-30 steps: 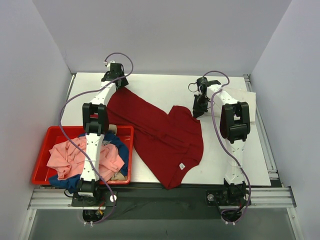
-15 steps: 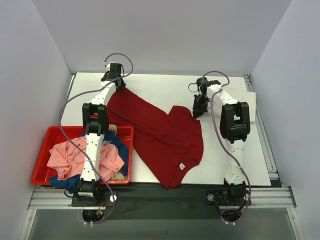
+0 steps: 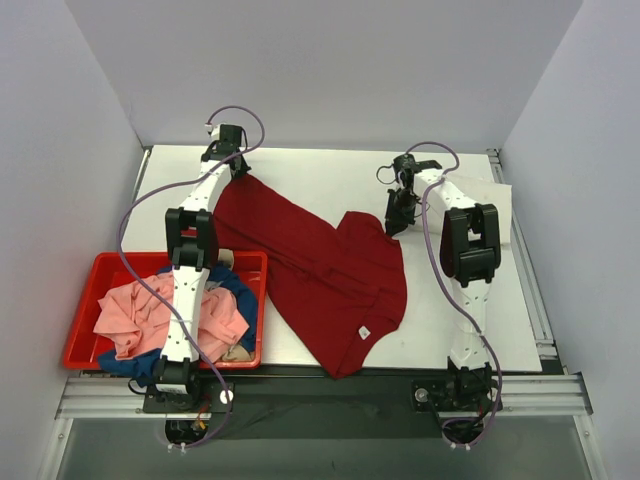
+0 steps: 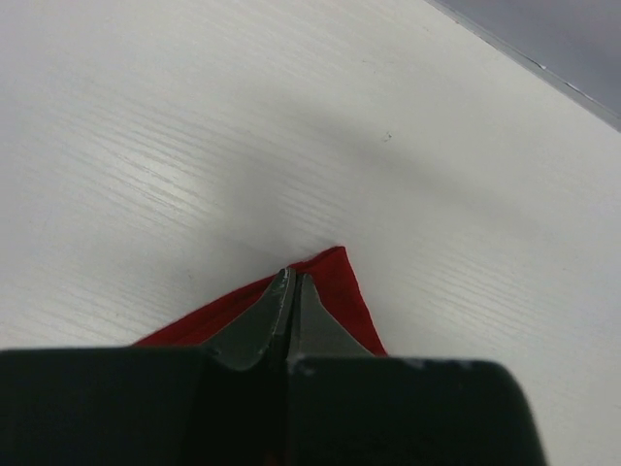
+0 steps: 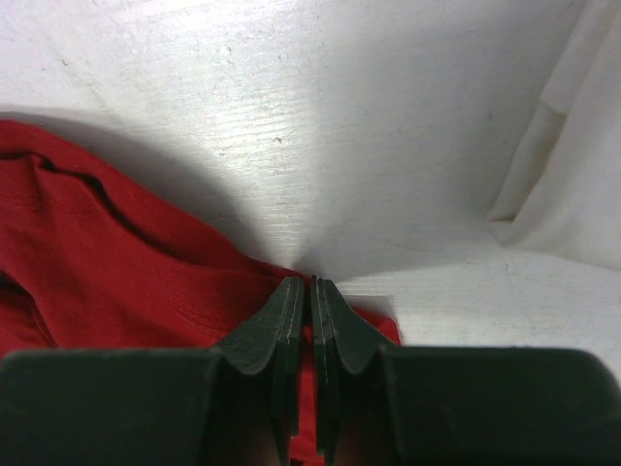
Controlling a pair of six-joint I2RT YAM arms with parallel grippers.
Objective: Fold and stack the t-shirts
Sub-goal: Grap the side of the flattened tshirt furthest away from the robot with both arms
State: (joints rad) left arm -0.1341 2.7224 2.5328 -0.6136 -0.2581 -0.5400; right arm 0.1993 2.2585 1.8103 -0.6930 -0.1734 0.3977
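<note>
The red shirt [image 3: 320, 275] lies spread on the table [image 3: 330, 175], slanting from the far left down to the near edge, its white tag [image 3: 364, 331] facing up near the front. The left gripper [image 3: 238, 170] is at the shirt's far left corner. In the left wrist view the gripper [image 4: 292, 282] has its jaws pressed together with no gap, and the pointed corner of the shirt [image 4: 342, 277] comes out from between the tips and lies on the bare table [image 4: 194, 116]. The right gripper [image 3: 393, 228] is at the shirt's far right edge. In the right wrist view this gripper [image 5: 311, 286] has its jaws all but touching, with only a thin slit between them, and they pinch the edge of the shirt [image 5: 107, 252], which spreads away to the left of the tips. The white shirt [image 5: 572, 146] lies to the right of the tips, apart from the red cloth. From above, the white shirt [image 3: 498, 205] is on the table's right side, partly under the right arm. The bin [image 3: 85, 300] stands at the near left, just beside the red shirt's left edge, and holds a pink shirt [image 3: 145, 315] on top of a blue shirt [image 3: 240, 285]. Compared with a second ago almost nothing differs. The left wrist has moved very slightly toward the far left, while the right arm, the red shirt's outline and the bin's contents look unchanged.
</note>
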